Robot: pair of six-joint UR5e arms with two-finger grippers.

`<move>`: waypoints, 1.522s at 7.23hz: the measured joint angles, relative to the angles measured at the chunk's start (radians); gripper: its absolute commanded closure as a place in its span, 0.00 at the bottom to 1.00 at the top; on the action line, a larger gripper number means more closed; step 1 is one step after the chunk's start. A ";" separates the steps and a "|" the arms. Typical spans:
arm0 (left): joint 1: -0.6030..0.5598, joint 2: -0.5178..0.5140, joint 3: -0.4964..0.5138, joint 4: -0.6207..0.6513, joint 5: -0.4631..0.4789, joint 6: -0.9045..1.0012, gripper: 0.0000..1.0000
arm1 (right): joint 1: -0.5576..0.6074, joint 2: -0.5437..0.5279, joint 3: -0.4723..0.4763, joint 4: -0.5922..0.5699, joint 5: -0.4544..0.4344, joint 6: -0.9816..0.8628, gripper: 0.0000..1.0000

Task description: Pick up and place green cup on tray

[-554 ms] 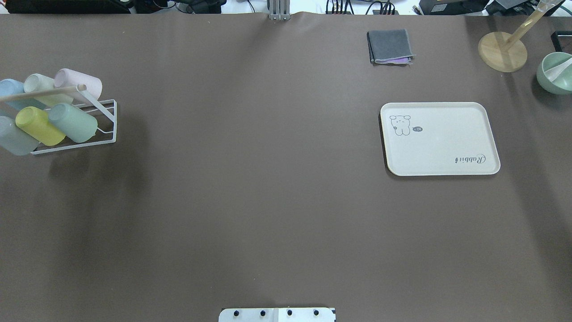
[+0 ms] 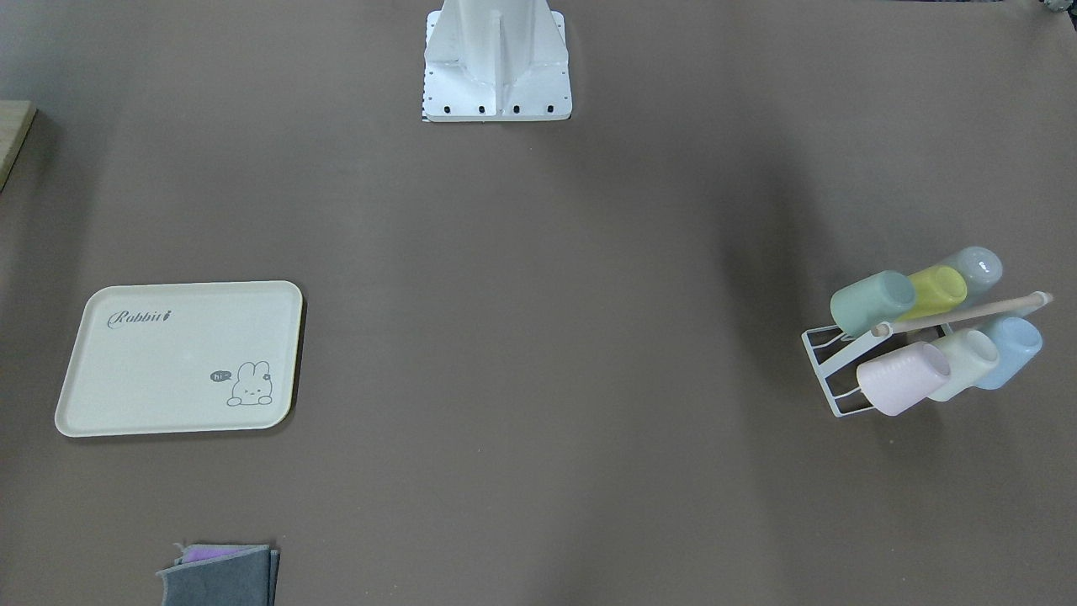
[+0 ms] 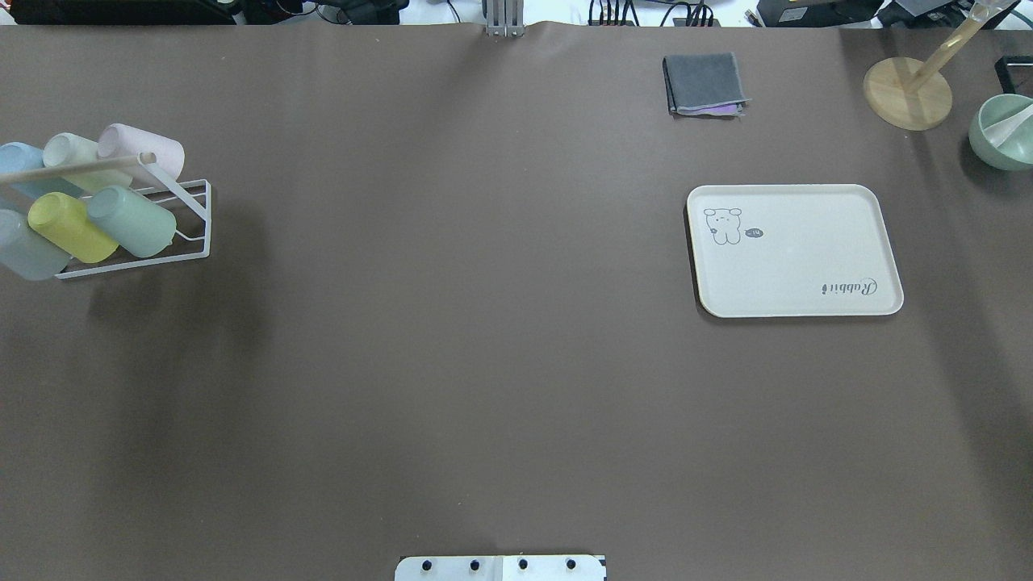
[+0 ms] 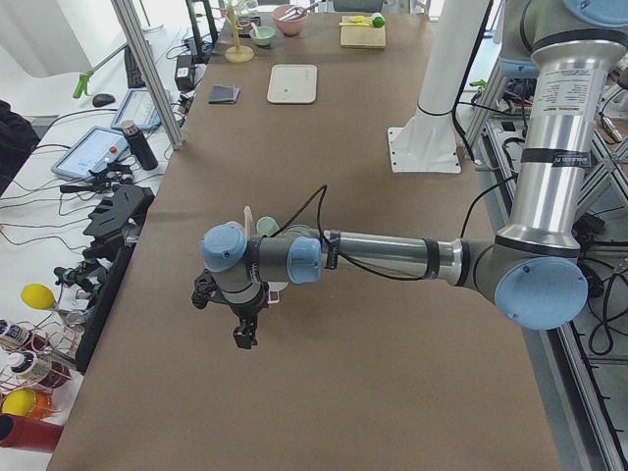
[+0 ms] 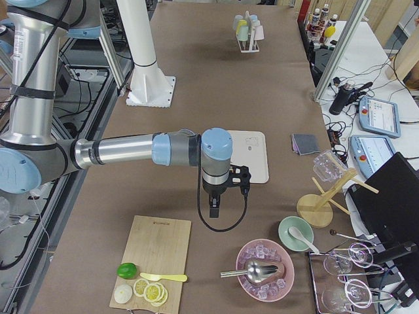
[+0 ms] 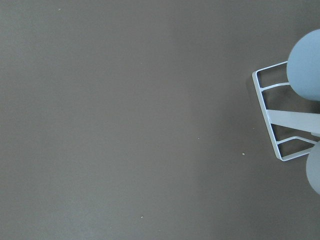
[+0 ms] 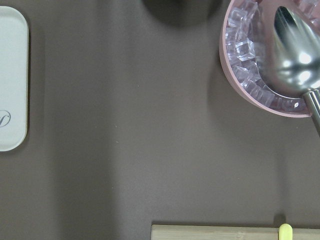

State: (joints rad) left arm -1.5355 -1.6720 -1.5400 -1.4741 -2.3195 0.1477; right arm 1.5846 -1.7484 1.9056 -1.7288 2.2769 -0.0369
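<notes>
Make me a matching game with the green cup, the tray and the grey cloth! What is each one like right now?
Things:
1. green cup
2. tray
3. grey cloth

States:
A. folded, with purple peeking out
B. resting tilted on the white wire rack
C. flat, with nothing on it

Pairs: 1-B, 2-C, 3-A

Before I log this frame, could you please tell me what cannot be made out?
Left tool: side view only, small and dark; open or shut unclear.
Right tool: likewise, side view only.
Green cup: left wrist view crops the cups on the rack; colours unclear.
</notes>
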 measured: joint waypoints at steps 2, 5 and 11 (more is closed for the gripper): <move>0.000 -0.013 0.001 0.001 0.001 0.000 0.02 | 0.000 -0.006 -0.002 -0.001 0.001 0.000 0.00; 0.001 -0.016 0.002 0.007 0.003 0.001 0.02 | 0.000 -0.024 0.002 0.000 0.000 0.001 0.00; 0.001 -0.028 -0.006 0.002 0.037 0.012 0.02 | 0.000 -0.032 0.025 0.001 0.007 0.004 0.00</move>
State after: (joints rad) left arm -1.5347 -1.6999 -1.5464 -1.4723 -2.2827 0.1593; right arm 1.5846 -1.7807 1.9305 -1.7281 2.2839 -0.0326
